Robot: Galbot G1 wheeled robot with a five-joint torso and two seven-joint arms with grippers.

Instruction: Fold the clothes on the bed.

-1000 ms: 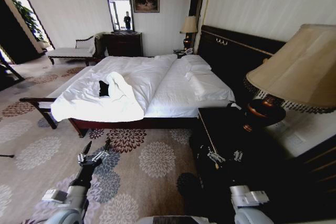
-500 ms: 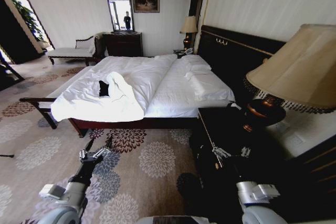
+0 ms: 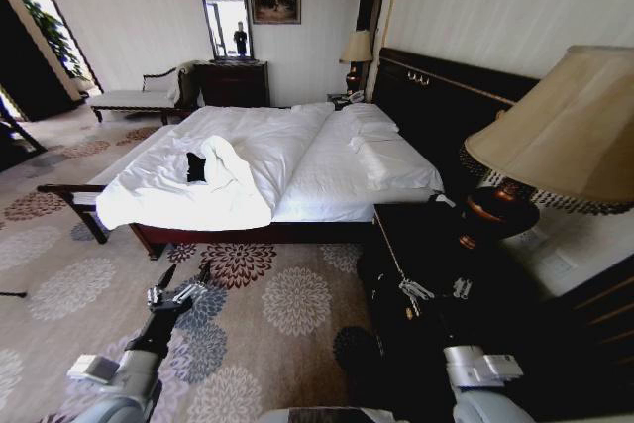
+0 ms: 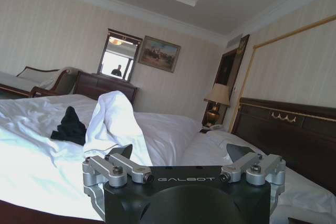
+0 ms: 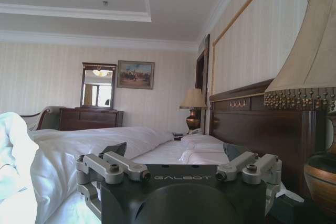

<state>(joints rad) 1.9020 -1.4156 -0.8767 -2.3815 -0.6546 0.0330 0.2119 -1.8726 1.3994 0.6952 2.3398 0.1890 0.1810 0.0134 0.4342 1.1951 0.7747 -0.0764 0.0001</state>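
The clothes [image 3: 196,167], a small black bundle, lie on the white duvet near the foot end of the bed [image 3: 327,170], partly tucked against a raised fold of duvet. The left wrist view shows the clothes [image 4: 69,127] beside that fold. My left gripper [image 3: 178,286] hangs open over the carpet, short of the bed's near side, with nothing between its fingers [image 4: 123,151]. My right gripper [image 3: 436,290] is open in front of the dark nightstand, and its fingers [image 5: 116,148] point across the bed toward the far wall.
A dark nightstand [image 3: 416,235] with a large shaded lamp [image 3: 565,126] stands close on my right. Patterned carpet [image 3: 277,304] lies between me and the bed. A pale chaise bench [image 3: 134,98] and a dark dresser [image 3: 236,83] stand at the far wall.
Both arms have shifted only slightly, the right gripper rising a little. The bed and the clothes have not moved.
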